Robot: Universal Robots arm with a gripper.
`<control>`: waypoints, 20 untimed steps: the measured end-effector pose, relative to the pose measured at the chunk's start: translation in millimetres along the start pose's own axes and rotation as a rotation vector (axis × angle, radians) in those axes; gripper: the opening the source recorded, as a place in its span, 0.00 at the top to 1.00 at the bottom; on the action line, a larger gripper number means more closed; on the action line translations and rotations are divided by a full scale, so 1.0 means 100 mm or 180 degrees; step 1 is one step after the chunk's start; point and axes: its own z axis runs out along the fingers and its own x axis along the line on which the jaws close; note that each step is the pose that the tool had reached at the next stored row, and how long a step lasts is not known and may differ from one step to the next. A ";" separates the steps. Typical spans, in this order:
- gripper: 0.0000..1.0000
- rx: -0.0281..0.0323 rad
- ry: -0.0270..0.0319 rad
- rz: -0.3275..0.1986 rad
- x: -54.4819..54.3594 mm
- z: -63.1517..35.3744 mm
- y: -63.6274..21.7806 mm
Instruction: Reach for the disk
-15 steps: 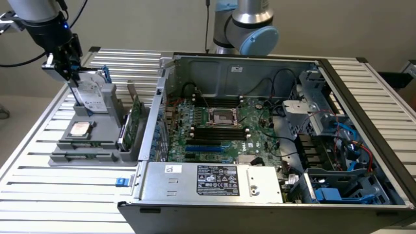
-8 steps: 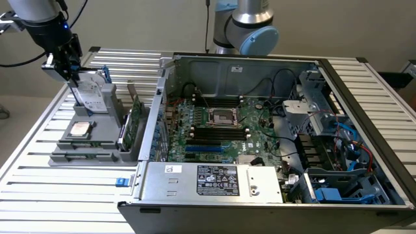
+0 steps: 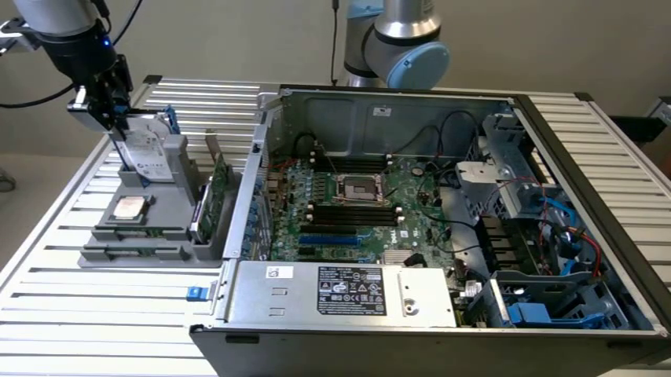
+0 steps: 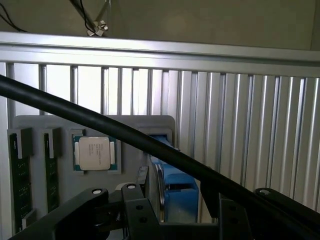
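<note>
the largest thing is the slatted aluminium table (image 3: 94, 306), which carries everything. on it, across the centre and right of the exterior view, sits the open grey metal computer case (image 3: 388, 98). it holds a green motherboard (image 3: 357, 220), a large silver box with a black-and-white label (image 3: 346, 290) along its near edge, and blue plastic brackets (image 3: 545, 314) at the lower right.

on the exterior view's left stands a grey moulded parts holder (image 3: 157, 236) (image 4: 45, 125). one of its slots holds the disk (image 3: 147, 153) (image 4: 160, 192), a flat silver-grey metal hard drive with a white label. the disk stands upright on edge, with its blue plastic carrier rails (image 3: 171, 122) (image 4: 175, 182) showing. green circuit cards (image 3: 215, 196) stand in the slots beside it.

in the upper left of the exterior view, the black gripper (image 3: 108, 110) (image 4: 175, 210) hangs at the disk's top edge. the wrist view shows its fingers spread, one on each side of that edge. i cannot tell whether they touch it.

i judge the reach to be in its last stretch. it calls for keeping the fingers square to the disk's flat faces and clear of the slot walls. a thick black cable (image 4: 100, 122) crosses in front of the wrist camera.

smallest, a square silver processor chip (image 3: 129, 207) (image 4: 95, 153) lies flat in its own recess of the holder, near the disk but apart from it.
</note>
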 end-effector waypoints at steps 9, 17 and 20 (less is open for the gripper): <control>0.46 -0.0003 0.0012 0.0001 0.00 0.000 -0.005; 0.46 -0.0003 0.0012 0.0001 0.00 0.000 -0.007; 0.55 -0.0003 0.0013 0.0000 0.00 -0.001 -0.007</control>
